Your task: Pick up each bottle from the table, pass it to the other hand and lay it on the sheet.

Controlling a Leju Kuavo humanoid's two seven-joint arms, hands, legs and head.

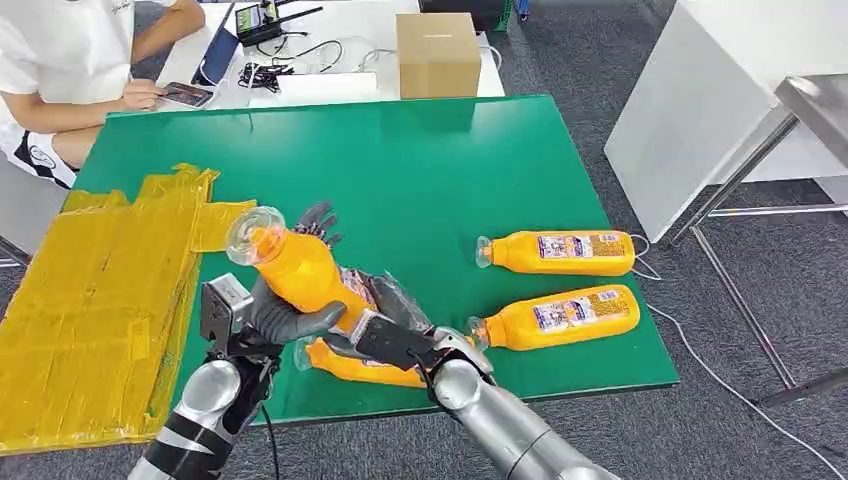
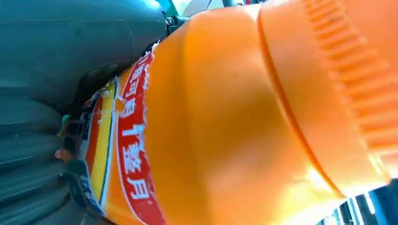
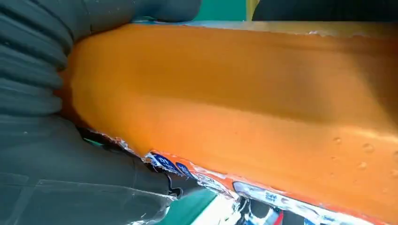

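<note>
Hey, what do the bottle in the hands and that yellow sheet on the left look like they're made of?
Bottle: likely opaque glossy orange plastic; see-through cap, highlights, printed label. Yellow sheet: seems overlapping strips of shiny tape or film; seams and crinkles show.

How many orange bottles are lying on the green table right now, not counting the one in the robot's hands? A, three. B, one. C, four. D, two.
A: two bottles lie at the right of the table, and a third lies near the front edge under the raised bottle.
</note>
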